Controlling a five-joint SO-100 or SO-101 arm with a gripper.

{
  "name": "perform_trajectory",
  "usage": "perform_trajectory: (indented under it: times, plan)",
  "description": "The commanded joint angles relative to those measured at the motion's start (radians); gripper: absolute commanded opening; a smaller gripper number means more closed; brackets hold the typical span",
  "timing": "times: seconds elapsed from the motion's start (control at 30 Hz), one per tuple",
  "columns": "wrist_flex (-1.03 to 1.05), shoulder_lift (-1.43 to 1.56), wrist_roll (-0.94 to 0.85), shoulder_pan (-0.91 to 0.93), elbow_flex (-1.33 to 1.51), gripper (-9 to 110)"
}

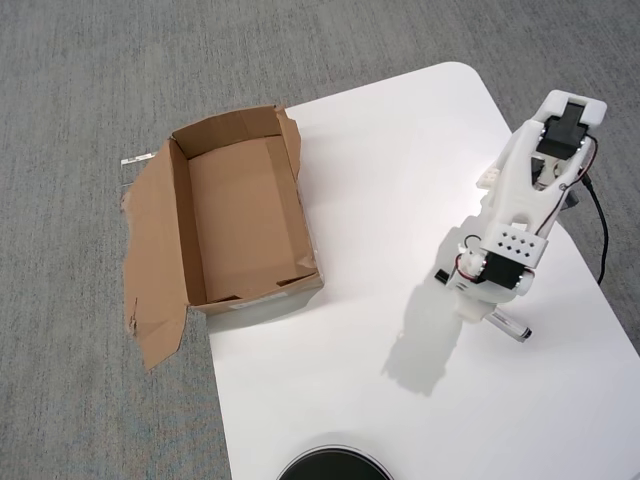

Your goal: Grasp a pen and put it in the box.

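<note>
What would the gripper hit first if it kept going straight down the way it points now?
Most likely the pen, which pokes out from under the gripper on the white table. The arm hides the fingertips from above, so height and exact line are unclear; if it misses the pen, the tabletop comes next.

Arm [525, 205]: white plastic shell segments, black servo blocks at both ends; a perforated white plate showed two dot rows; red wiring near the wrist, black cable trailing behind.

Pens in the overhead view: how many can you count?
1. The pen lies on the white table, right side, mostly covered by the arm; the box looks empty. Others could be hidden beneath the arm.
</note>
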Motion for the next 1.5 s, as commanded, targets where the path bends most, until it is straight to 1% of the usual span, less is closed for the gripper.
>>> perform_trajectory:
  times: [0.0, 0.3, 1.27, 1.37, 1.47]
  plan:
    - [-0.005, 0.026, 0.008, -0.002, 0.018, 16]
    - [-0.006, 0.140, 0.008, 0.035, 0.145, 16]
    - [-0.009, 0.123, 0.008, 0.036, 0.179, 16]
    - [-0.052, 0.124, 0.008, 0.036, 0.228, 16]
    - [-0.161, 0.130, 0.008, 0.035, 0.289, 16]
